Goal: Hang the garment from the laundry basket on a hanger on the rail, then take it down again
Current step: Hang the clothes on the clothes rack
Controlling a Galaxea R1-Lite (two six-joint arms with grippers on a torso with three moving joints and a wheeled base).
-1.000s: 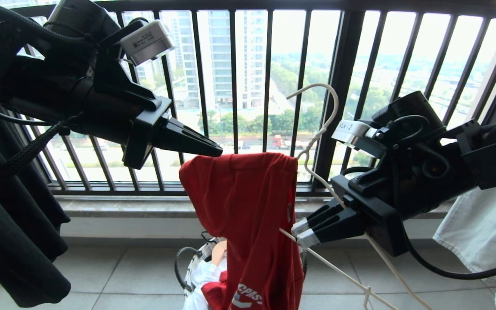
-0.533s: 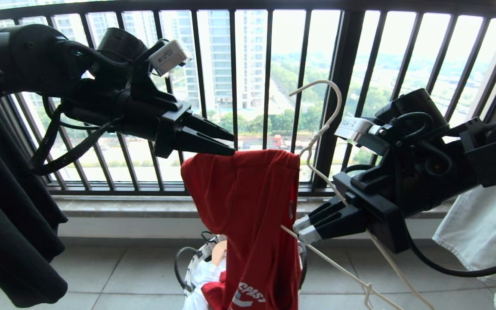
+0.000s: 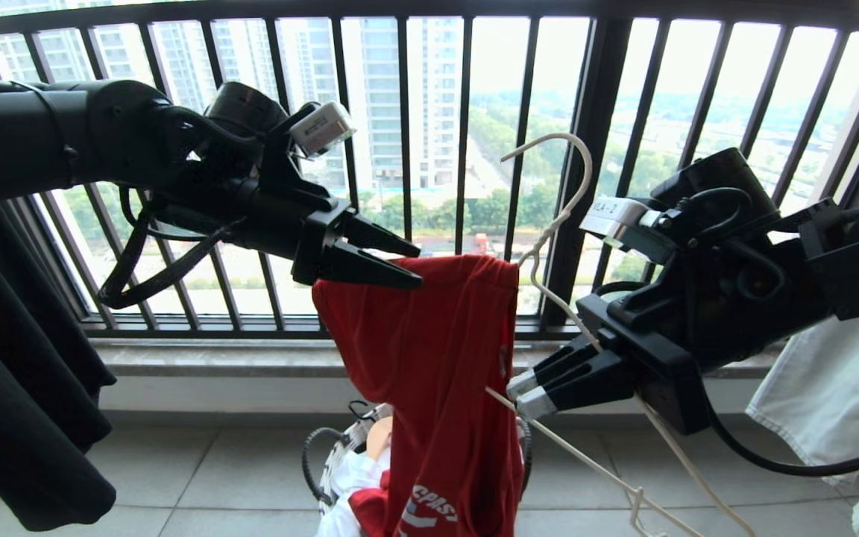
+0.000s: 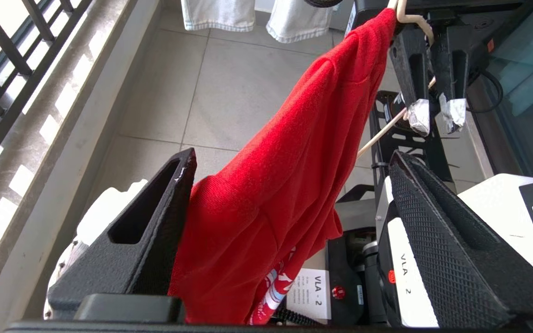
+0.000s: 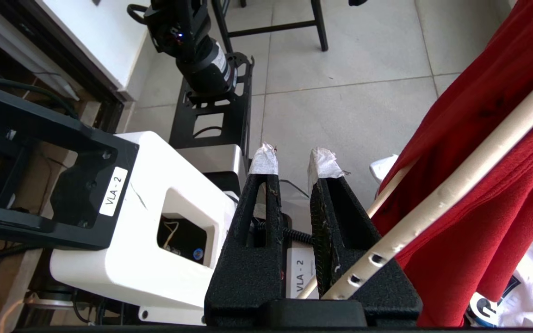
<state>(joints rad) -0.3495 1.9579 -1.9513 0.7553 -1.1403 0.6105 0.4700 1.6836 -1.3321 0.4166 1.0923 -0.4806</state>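
**Red T-shirt hangs on the wire hanger, above the basket**

We see the garment [image 3: 429, 373] draped over the hanger [image 3: 558, 224], above the laundry basket [image 3: 336, 455]. Our left end effector [image 3: 414, 265] is at its top edge with fingers apart, the cloth between them. Our right end effector [image 3: 519, 395] has its fingers nearly together, closed on the hanger wire.

The garment [image 3: 429, 373] is matt red knitted cloth with fine ribs. The hanger [image 3: 560, 216] looks like cream coated wire, chipped in places. The left tool [image 4: 294, 240] has black matt plastic fingers with rough checkered pads. The floor [image 4: 229, 92] is smooth grey tile.
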